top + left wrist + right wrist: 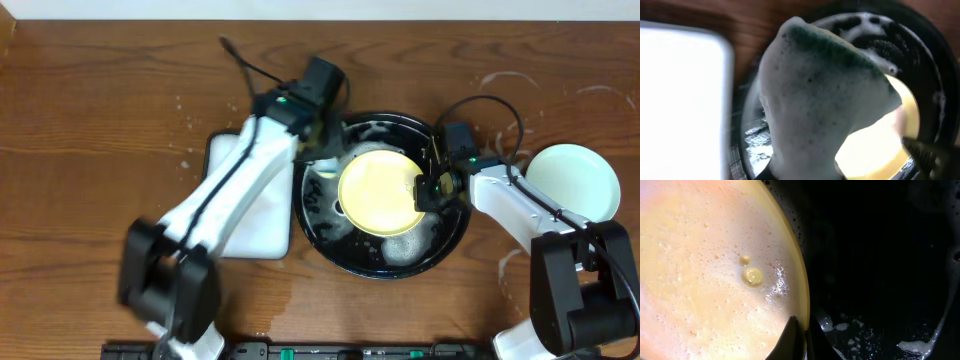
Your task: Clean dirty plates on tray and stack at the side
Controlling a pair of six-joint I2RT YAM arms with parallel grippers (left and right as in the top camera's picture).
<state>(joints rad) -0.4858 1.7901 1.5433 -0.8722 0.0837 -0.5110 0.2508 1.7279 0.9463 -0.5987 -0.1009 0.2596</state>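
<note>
The black tray [455, 232], wet with white foam, sits at the table's centre. A pale yellow plate [378, 190] lies in it, covered in soapy film. My right gripper [424, 190] is shut on the plate's right rim; in the right wrist view its fingers [802, 336] pinch the edge of the yellow plate [710, 265]. My left gripper [325, 152] is above the tray's back-left rim, shut on a foam-covered green sponge [825, 95] held well up in the air, left of the yellow plate's [880, 145] edge. A mint-green plate [572, 180] rests on the table at the right.
A white rectangular dish [262, 225] lies on the table just left of the tray, partly under my left arm; it also shows in the left wrist view [680, 100]. Foam streaks and water spots mark the wood near the mint-green plate.
</note>
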